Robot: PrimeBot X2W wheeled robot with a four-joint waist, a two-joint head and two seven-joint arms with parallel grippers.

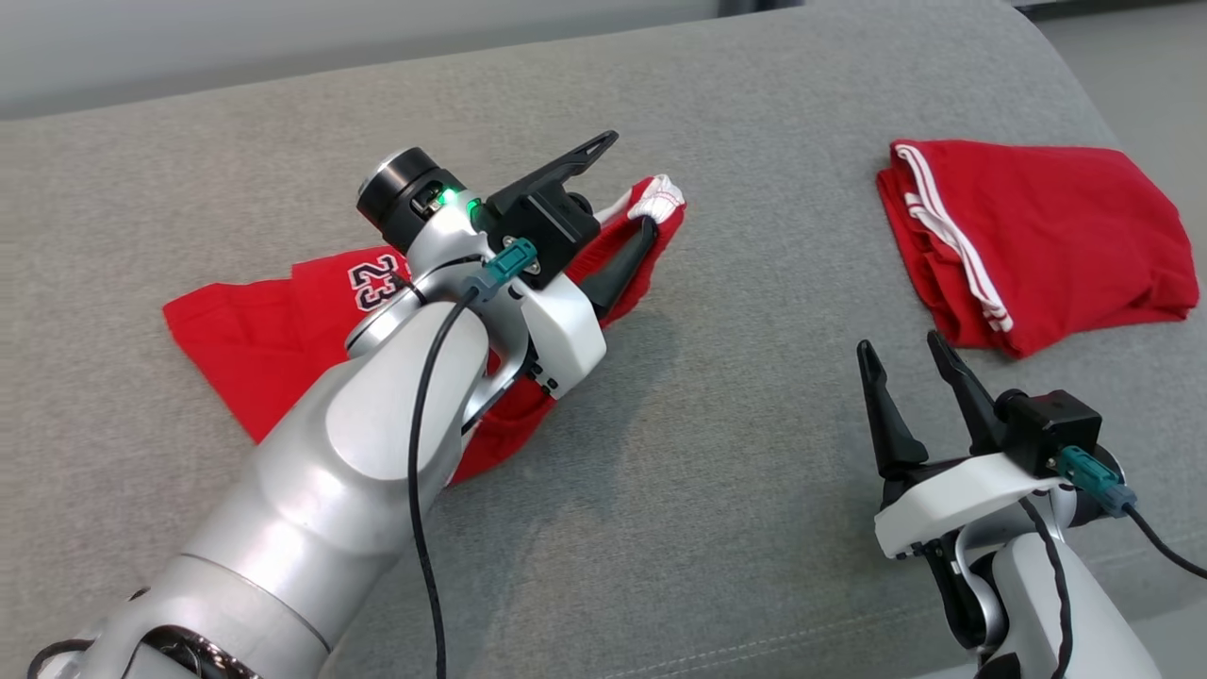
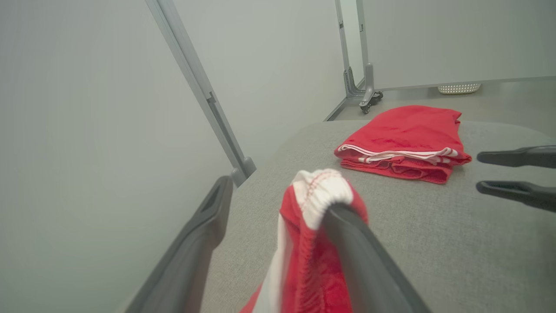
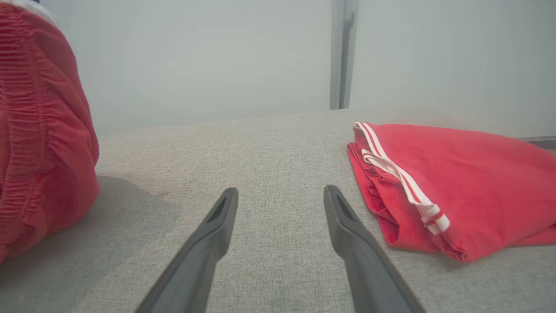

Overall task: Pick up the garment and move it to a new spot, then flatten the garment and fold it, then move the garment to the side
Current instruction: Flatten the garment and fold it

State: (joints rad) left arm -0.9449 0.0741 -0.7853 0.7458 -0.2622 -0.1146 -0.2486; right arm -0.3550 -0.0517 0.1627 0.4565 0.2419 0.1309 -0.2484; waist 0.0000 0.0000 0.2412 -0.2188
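One red garment (image 1: 255, 330), numbered 23, lies on the grey cushion (image 1: 707, 471), well to the left of the folded red garment (image 1: 1056, 226). Your left fingers (image 2: 360, 252) are spread wide and clamp nothing, though the garment's white-trimmed waistband (image 2: 323, 191) drapes over one of them. Your right fingers (image 3: 369, 269) sit just in front of the folded red garment, wide apart and empty.

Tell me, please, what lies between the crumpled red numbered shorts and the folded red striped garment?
Nothing: the head view shows bare grey fabric cushion between shorts and garment.
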